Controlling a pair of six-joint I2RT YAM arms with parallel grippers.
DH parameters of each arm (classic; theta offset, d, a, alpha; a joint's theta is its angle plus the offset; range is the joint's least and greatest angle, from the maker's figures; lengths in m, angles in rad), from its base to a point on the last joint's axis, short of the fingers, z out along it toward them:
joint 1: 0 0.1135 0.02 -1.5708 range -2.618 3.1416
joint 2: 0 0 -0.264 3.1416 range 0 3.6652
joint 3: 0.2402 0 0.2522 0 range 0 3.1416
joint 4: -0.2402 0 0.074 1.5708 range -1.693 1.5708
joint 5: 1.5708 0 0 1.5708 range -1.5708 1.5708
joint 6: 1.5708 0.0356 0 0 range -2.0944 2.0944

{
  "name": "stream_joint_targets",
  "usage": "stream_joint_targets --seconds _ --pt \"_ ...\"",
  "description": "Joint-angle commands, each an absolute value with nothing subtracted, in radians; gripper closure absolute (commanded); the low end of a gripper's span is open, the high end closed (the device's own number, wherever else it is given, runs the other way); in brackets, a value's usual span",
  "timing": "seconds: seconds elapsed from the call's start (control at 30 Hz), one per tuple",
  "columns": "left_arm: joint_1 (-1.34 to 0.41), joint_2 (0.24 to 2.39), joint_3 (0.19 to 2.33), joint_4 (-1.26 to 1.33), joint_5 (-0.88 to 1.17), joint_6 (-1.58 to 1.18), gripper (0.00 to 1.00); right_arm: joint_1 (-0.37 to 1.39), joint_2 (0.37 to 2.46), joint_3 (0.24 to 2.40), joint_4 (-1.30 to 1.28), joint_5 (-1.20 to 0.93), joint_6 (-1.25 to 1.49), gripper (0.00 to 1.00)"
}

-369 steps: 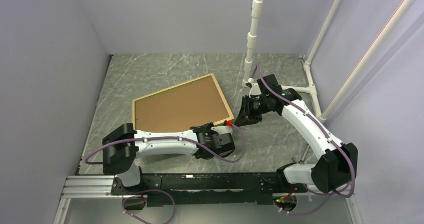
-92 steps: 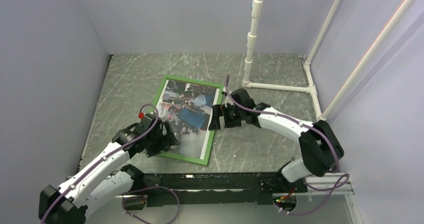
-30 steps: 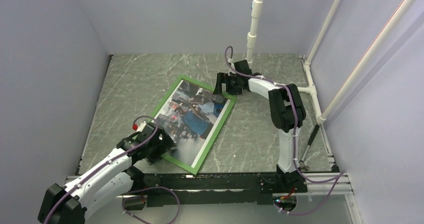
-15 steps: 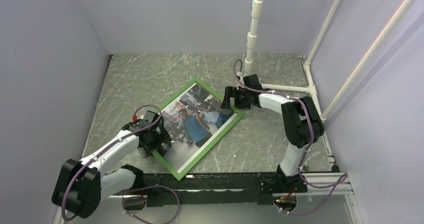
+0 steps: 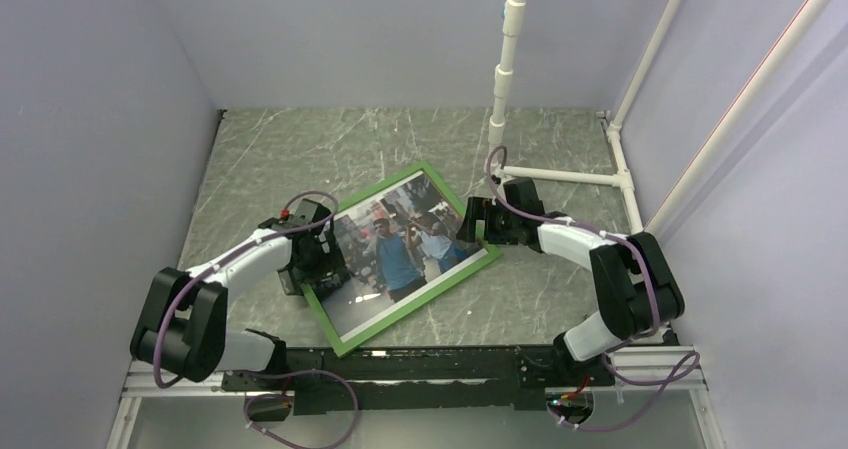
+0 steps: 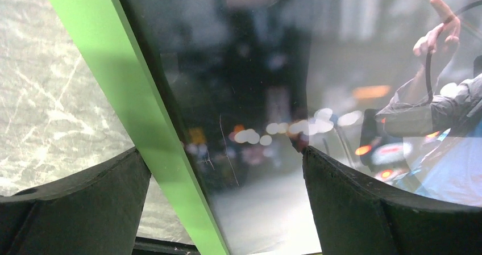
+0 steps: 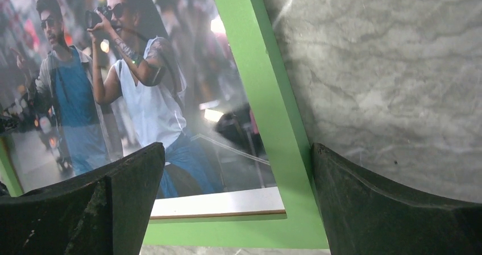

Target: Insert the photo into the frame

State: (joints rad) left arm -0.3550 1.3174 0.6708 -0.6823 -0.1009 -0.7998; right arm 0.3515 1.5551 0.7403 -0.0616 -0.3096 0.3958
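The frame (image 5: 418, 303) lies flat and slanted on the table, green face up, with the photo (image 5: 400, 254) inside it, picture side up. My left gripper (image 5: 318, 264) is open over the frame's left short side. In the left wrist view its fingers (image 6: 386, 209) straddle the green rail (image 6: 136, 113) and the glossy photo (image 6: 256, 96). My right gripper (image 5: 472, 224) is open at the frame's right corner. The right wrist view shows that green corner (image 7: 256, 96) between its fingers (image 7: 392, 204). There the photo (image 7: 113, 84) has its white border lying inside the rail, with a thin brown edge under it.
The grey marbled table (image 5: 300, 149) is closed in by lilac walls on three sides. A white pipe stand (image 5: 505, 69) rises at the back right, with a floor pipe (image 5: 570, 176) just behind my right gripper. A black rail (image 5: 400, 364) runs along the near edge.
The frame with the photo has turned clockwise and now lies flatter across the table. The left gripper has moved farther back with its left corner; the right gripper has come nearer with the right corner.
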Motion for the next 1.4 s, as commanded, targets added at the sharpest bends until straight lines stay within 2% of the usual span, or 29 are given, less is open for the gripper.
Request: stream_joint_targets --seconds 0.0,0.3,0.63,1.1,1.37 --pt "-0.377 1.4 0.763 -0.344 0.067 -0.776 0.01 0.408 1.538 0.607 -0.163 -0.539 0.564 0.0" --pt "-0.393 1.517 0.865 -0.318 0.097 -0.732 0.01 0.438 1.428 0.466 -0.144 -0.553 0.606 0.0" --pt "-0.482 1.668 1.016 -0.303 0.099 -0.714 0.01 0.444 1.204 0.365 -0.241 -0.567 0.629 0.0" --pt "-0.56 1.77 1.126 -0.318 0.092 -0.756 0.01 0.447 1.029 0.323 -0.38 -0.583 0.64 0.0" --pt "-0.566 1.712 1.058 -0.346 0.06 -0.799 0.01 0.445 1.062 0.402 -0.422 -0.483 0.611 0.0"
